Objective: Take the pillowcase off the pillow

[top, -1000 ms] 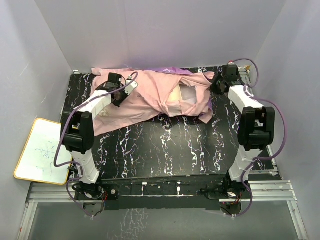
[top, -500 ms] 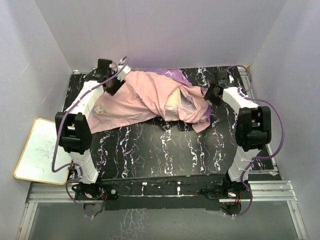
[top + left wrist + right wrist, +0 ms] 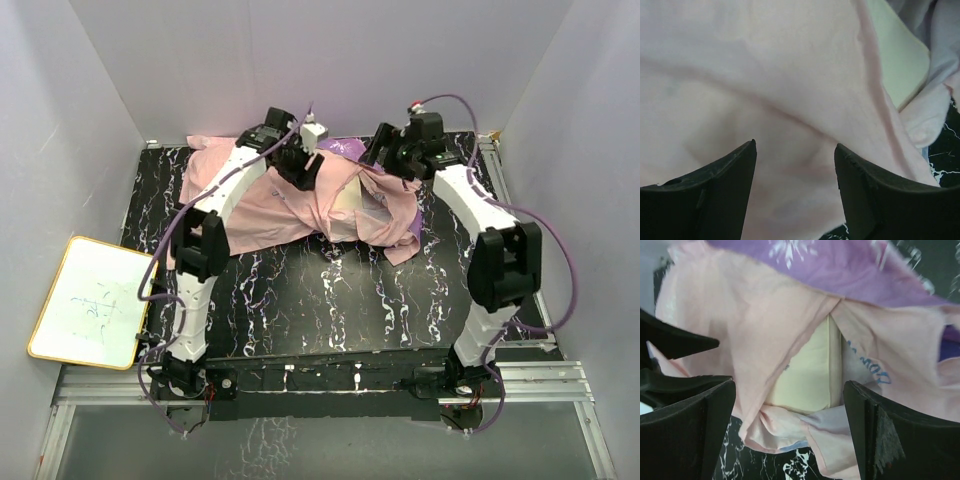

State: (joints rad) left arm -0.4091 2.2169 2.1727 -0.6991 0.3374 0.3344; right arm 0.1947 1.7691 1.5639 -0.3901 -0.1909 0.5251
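The pink pillowcase [image 3: 270, 205] lies crumpled across the back of the black marbled table [image 3: 330, 300], its purple printed side [image 3: 840, 270] showing at the far edge. Through its gap shows the cream pillow [image 3: 345, 203], also in the right wrist view [image 3: 807, 375] and at the upper right of the left wrist view [image 3: 895, 65]. My left gripper [image 3: 300, 168] hovers open just above the pale pink fabric [image 3: 765, 75], nothing between its fingers [image 3: 725, 190]. My right gripper [image 3: 385, 160] hangs open over the gap, its fingers [image 3: 890, 430] straddling the exposed pillow without touching.
A small whiteboard [image 3: 85, 300] lies off the table's left edge. Grey walls close in on the left, back and right. The front half of the table has bare marble. Both arms reach close together over the back middle.
Both grippers went from shut to open, letting go of the fabric. Both arms swung from the pillowcase's outer ends inward to the middle, and the cloth slumped back.
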